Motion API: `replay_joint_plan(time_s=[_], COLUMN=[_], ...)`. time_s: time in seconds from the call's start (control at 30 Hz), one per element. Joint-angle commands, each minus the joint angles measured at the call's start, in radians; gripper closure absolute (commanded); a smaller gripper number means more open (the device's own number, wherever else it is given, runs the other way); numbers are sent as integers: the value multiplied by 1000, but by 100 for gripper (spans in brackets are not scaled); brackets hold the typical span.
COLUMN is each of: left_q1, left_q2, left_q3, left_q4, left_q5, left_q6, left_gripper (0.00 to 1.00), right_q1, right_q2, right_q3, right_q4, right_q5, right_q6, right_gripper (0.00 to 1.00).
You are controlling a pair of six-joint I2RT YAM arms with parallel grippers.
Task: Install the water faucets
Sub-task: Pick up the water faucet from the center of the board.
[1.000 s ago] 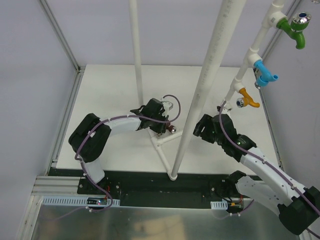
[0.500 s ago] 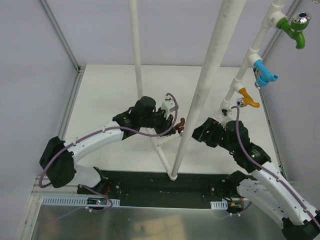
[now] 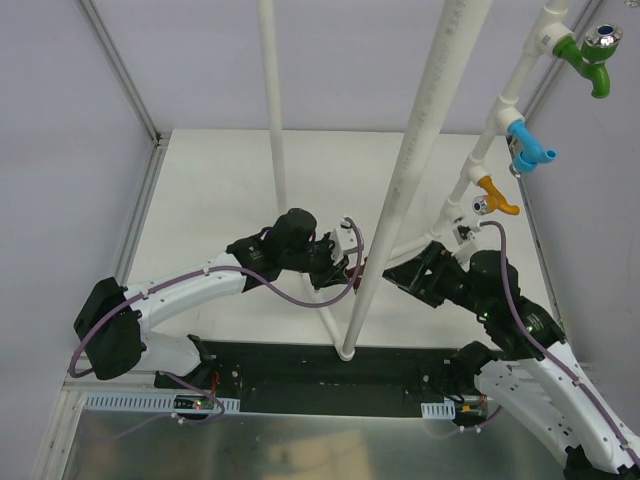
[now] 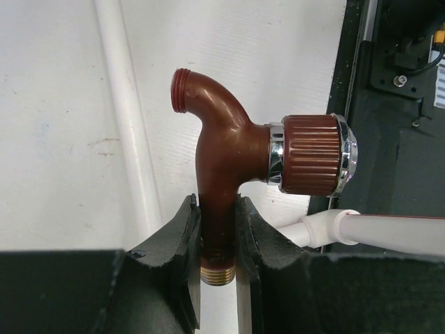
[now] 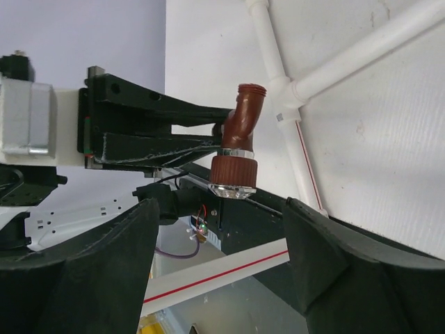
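Note:
My left gripper (image 3: 345,268) is shut on the brown faucet (image 4: 222,167), clamping its stem near the brass thread (image 4: 217,276). The spout points away and the ribbed cap with the silver end (image 4: 313,154) sticks out to the right. My right gripper (image 3: 397,270) is open and faces it. In the right wrist view the brown faucet (image 5: 240,136) hangs cap-down just beyond the gap between my spread fingers (image 5: 221,209). In the top view it is mostly hidden behind the big white pipe. The green faucet (image 3: 590,55), the blue faucet (image 3: 530,150) and the orange faucet (image 3: 495,195) sit on the pipe frame at the right.
A thick white pipe (image 3: 410,170) slants up between the two grippers. A thin white pipe (image 3: 272,100) stands behind. Frame pipes lie on the white table (image 4: 125,125) with a T joint (image 5: 281,90). The black base strip (image 3: 320,365) runs along the near edge.
My left arm has stretched right, carrying the brown faucet toward the thick pipe. My right gripper has risen and turned toward the faucet, still open.

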Motion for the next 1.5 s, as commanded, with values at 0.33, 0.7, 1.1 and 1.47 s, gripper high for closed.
replay_joint_plan(time_s=[0.33, 0.7, 1.1, 1.47], left_q1=[-41, -33, -20, -20], left_q2=[24, 82, 94, 102], left_q3=[132, 232, 266, 275], left_q4=[-26, -190, -196, -198], left_q5=[42, 428, 622, 612], left_q6=[110, 5, -19, 5], left_gripper=[100, 100, 100, 100], right_q1=[0, 0, 0, 0], right_q2=[15, -126, -289, -255], right_q3=[2, 51, 62, 90], right_q4=[-20, 6, 126, -75], right_q5=[40, 114, -44, 210], right_q6=[16, -446, -793, -1167], right_gripper=[22, 18, 17, 17])
